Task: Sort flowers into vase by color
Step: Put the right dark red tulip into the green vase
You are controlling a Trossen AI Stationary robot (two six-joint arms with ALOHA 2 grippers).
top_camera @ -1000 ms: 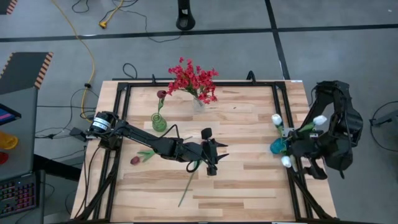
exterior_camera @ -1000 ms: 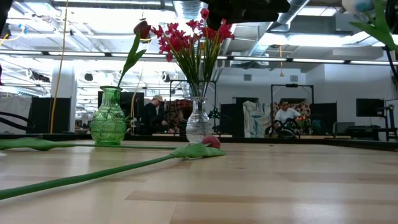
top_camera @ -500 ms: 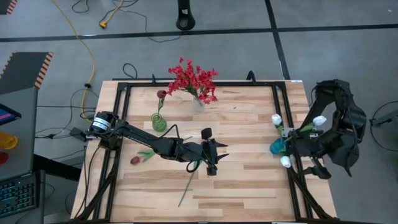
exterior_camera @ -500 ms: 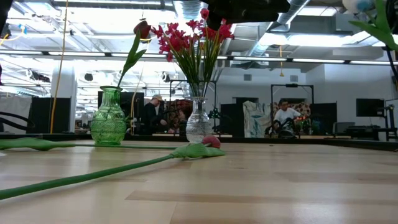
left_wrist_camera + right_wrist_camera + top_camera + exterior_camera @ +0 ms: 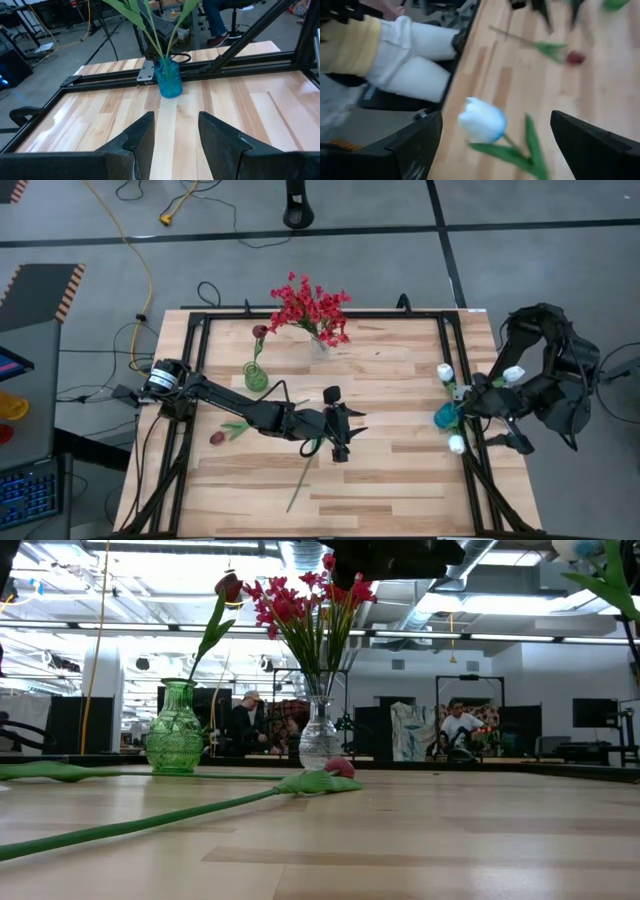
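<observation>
The left pincer (image 5: 340, 442) is hovering over the middle of the wooden surface (image 5: 400, 470), its fingers (image 5: 142, 137) standing apart with nothing between them. The right pincer (image 5: 478, 418) is hanging at the surface's right edge, spread wide and empty, just beside the blue vase (image 5: 447, 416) that is holding three white tulips (image 5: 444, 371). The red sprays (image 5: 312, 308) are standing in the clear vase (image 5: 320, 345) at the far edge. One maroon tulip (image 5: 259, 332) is sitting in the green vase (image 5: 256, 377). Another maroon tulip (image 5: 217, 437) is lying flat on the surface, passing under the left arm.
</observation>
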